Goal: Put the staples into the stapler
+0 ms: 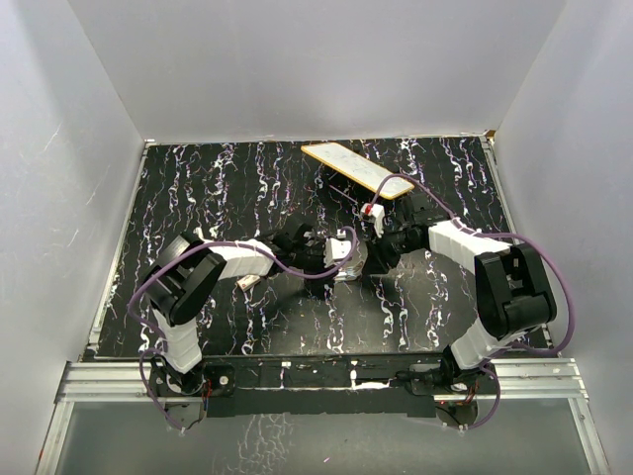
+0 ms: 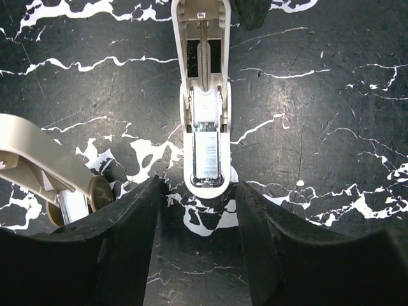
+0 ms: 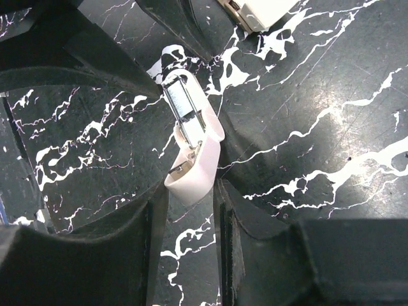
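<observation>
The whitish stapler [image 2: 205, 108] lies opened out on the black marbled table, with a silvery strip in its open channel [image 2: 207, 153]. My left gripper [image 2: 199, 191] is open, and the stapler's rounded near end sits just ahead of its fingertips without touching them. My right gripper [image 3: 188, 191] is partly open, the stapler's other end [image 3: 191, 175] just beyond its fingertips. In the top view both grippers meet mid-table, left [image 1: 331, 253] and right [image 1: 369, 257], around the stapler [image 1: 347, 265].
A beige hinged object [image 2: 44, 162] lies just left of my left fingers; it also shows in the top view [image 1: 247, 282]. A long yellow-edged flat board [image 1: 356, 168] lies at the back. Grey walls enclose the table.
</observation>
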`<state>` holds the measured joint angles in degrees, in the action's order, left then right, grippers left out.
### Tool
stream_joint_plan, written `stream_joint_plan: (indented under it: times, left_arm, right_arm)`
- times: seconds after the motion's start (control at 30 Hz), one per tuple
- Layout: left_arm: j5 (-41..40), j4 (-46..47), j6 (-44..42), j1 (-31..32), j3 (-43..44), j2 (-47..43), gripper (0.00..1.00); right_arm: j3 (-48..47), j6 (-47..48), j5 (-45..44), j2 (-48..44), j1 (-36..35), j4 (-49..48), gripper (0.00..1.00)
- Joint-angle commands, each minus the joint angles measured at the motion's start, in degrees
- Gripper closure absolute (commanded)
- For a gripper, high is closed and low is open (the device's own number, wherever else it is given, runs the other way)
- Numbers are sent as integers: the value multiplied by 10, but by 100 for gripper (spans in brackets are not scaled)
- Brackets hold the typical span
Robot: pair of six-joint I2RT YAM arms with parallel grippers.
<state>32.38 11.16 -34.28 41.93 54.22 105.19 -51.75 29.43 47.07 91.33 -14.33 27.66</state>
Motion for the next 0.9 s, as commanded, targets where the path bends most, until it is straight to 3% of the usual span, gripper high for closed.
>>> stream_joint_plan:
  times: [0.0, 0.37, 0.87]
  left_arm:
    - [2, 10, 2, 7, -13, 10, 52]
    - [6, 17, 4, 10, -22, 18, 62]
    - [6, 26, -4, 10, -38, 17, 67]
  right_arm:
    - [-30, 1, 21, 1, -8, -13, 64]
    - [-48, 4, 23, 14, -29, -3, 69]
    - [-52, -1, 27, 43, -67, -20, 70]
